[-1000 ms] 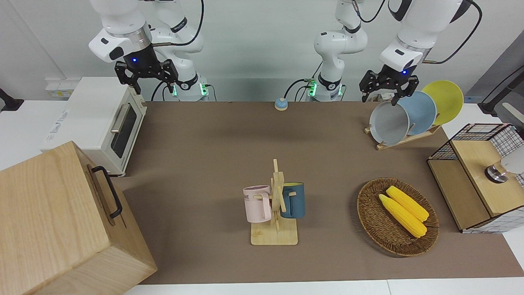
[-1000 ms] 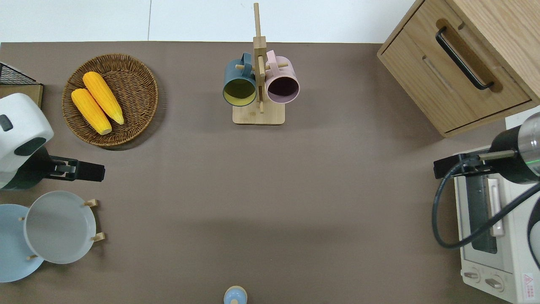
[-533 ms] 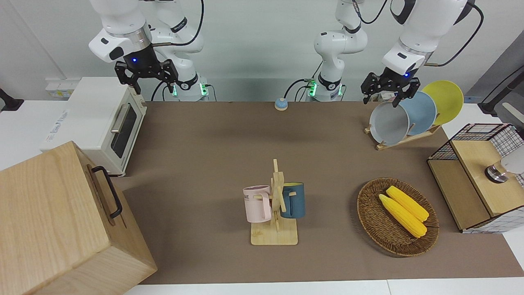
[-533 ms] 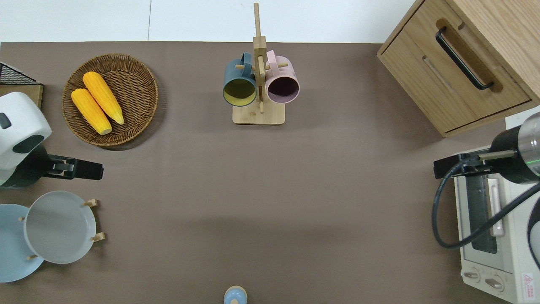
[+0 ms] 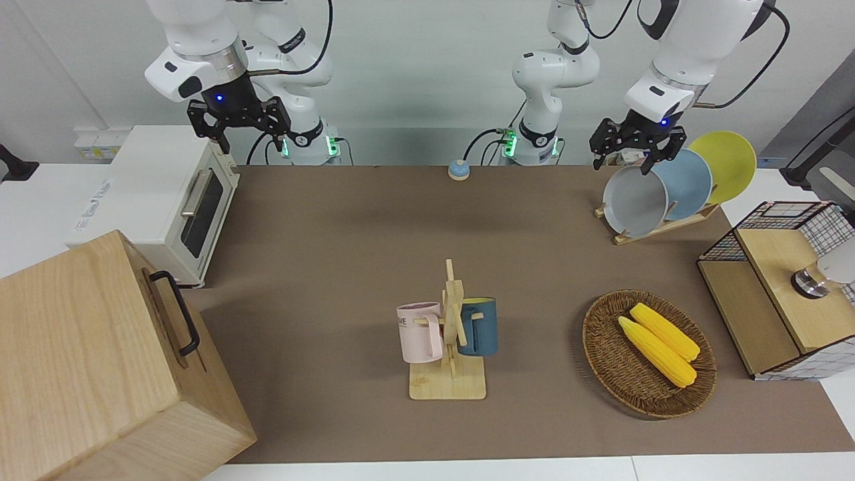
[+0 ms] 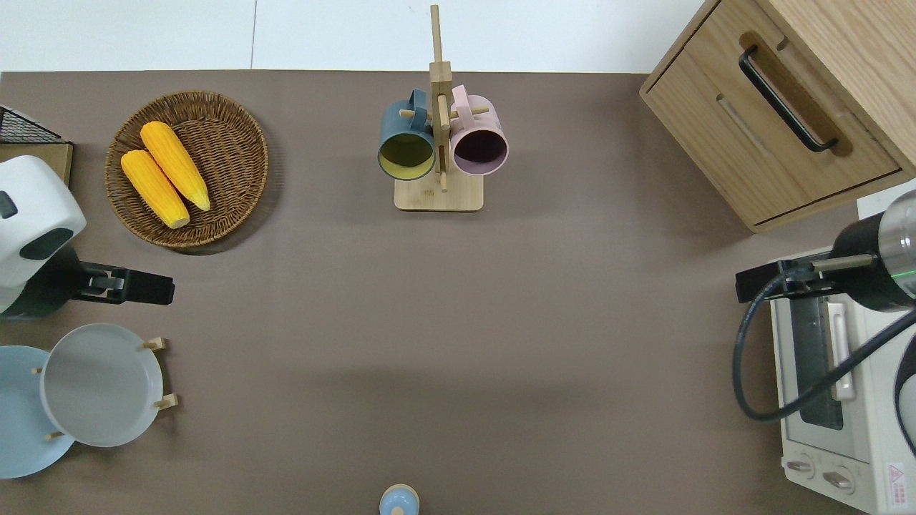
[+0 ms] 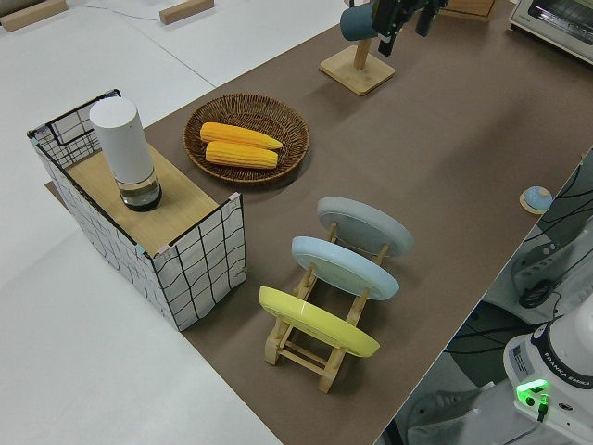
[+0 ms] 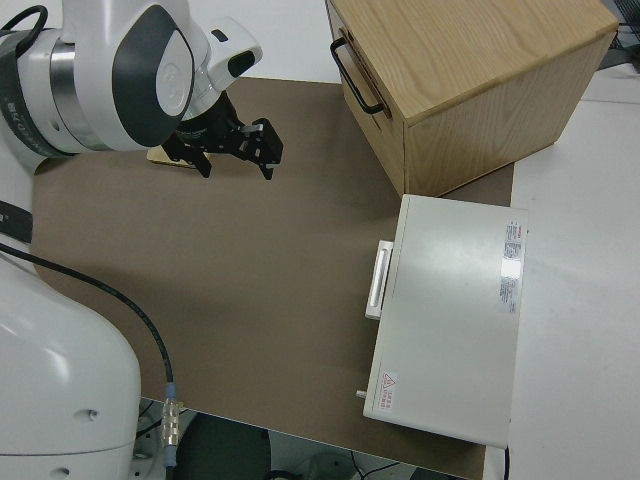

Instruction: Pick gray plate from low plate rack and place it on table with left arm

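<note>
Brown counter point(image 5: 347, 227) carries the rack point(image 5: 658, 227), where the gray plate point(image 5: 634, 200) leans in the end slot nearest the mug stand point(image 6: 438, 143); the empty left claw point(image 5: 634, 143), fingers spread, should be lowered squarely over the plate's top rim before being closed, while the right arm is parked.

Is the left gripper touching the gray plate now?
Apart. The overhead view shows bare table between the left gripper and the gray plate.

The table point(image 5: 347, 267) carries a low plate rack point(image 5: 658, 227) and wicker basket point(image 5: 618, 374) toward the left arm's end, a mug stand point(image 5: 447, 384) near its edge farthest from the robots, and a wooden cabinet point(image 5: 100, 361) and toaster oven point(image 5: 160, 200) at the right arm's end.
</note>
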Controlling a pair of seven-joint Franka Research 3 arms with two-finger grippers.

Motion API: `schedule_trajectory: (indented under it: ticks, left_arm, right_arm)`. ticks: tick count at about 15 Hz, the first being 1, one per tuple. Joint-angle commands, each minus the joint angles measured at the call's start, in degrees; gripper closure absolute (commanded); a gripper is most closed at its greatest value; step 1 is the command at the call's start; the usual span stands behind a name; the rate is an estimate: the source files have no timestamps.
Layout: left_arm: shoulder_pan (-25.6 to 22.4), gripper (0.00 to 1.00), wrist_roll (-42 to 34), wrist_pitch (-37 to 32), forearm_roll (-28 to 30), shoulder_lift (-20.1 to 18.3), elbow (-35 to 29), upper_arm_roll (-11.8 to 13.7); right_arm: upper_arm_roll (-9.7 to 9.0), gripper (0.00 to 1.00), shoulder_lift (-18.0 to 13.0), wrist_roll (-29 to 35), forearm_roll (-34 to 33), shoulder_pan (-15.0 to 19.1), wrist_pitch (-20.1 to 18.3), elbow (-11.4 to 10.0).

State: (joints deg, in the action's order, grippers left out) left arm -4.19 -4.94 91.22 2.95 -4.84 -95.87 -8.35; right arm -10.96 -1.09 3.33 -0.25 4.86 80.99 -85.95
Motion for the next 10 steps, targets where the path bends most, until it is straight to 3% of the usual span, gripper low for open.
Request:
schedule_trajectory:
  ticks: [1,10]
  left_arm:
    - [0.1,0.00,0.6,-0.9,-1.0,-0.4,0.4,-0.4]
    - [-0.6,0.00,0.6,-3.6,-0.9,-0.9,0.4,0.3]
  right_arm:
    - [-0.29,0.011,-0.1,0.0,0.4,0.4,-0.8,0.3]
    - [-0.29,0.011,-0.1,0.0,0.4,0.4,-0.8,0.3]
